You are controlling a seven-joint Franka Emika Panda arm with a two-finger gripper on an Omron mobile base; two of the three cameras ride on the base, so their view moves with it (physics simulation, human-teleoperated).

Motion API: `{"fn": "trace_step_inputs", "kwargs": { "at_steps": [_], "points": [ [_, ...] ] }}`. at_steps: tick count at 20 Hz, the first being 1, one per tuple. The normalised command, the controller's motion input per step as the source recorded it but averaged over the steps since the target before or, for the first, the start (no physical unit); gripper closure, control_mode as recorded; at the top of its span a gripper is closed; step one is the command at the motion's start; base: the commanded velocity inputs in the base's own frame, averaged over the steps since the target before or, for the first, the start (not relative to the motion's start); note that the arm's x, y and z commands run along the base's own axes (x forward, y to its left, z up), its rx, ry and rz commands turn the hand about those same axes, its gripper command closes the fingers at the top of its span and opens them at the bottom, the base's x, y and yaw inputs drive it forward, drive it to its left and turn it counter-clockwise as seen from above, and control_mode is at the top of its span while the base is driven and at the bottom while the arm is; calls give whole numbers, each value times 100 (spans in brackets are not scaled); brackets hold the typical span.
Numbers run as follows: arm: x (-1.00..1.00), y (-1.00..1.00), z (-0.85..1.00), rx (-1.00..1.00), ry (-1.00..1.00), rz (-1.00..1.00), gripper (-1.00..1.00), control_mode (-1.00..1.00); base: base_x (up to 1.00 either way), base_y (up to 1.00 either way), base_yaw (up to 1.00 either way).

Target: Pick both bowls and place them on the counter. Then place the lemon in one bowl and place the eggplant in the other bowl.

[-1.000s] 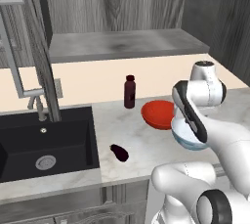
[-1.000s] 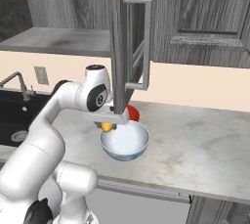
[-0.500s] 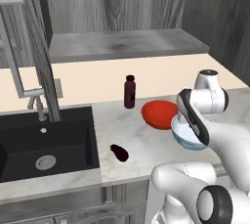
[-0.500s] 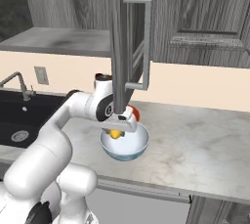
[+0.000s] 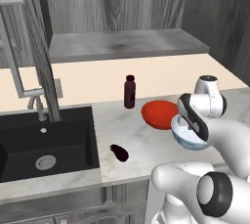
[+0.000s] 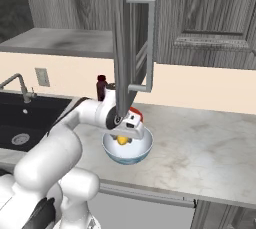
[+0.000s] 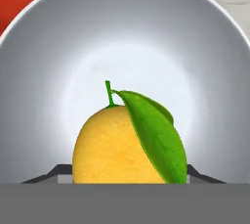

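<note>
The deeper bowl [image 6: 128,151], pale blue inside [image 7: 132,37], stands on the marbled counter [image 6: 205,145]. My gripper [image 6: 125,134] reaches down into it, shut on the yellow lemon [image 7: 119,152] with its green leaf; the lemon [image 6: 121,140] hangs low inside the bowl. In the left base view my arm covers much of that bowl [image 5: 188,138]. The shallow red bowl [image 5: 158,114] sits on the counter right behind it, touching or nearly so. The dark eggplant [image 5: 119,152] lies on the counter near the front edge, left of both bowls.
A dark maroon bottle [image 5: 129,92] stands upright to the left of the red bowl. The black sink [image 5: 44,145] with its tall faucet [image 5: 36,86] lies to the left. An open cabinet door [image 6: 132,38] hangs above the bowls. A grey shelf slab [image 5: 122,44] runs along the back.
My gripper has gone down and to the right with the lemon, from above the deeper bowl's rim into its hollow. Bowls, eggplant and bottle have stayed put.
</note>
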Motion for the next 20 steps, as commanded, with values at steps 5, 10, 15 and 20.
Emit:
{"fn": "trace_step_inputs", "kwargs": {
  "at_steps": [5, 10, 15, 20],
  "points": [
    [4, -7, -26, 5, 0, 0, 100, -100, 0, 0, 0],
    [4, -2, -20, 3, 0, 0, 100, -100, 0, 0, 0],
    [4, 0, -25, 2, 1, 0, 100, -100, 0, 0, 0],
    [6, 0, -24, 1, 1, 0, 100, -100, 0, 0, 0]
  ]
}}
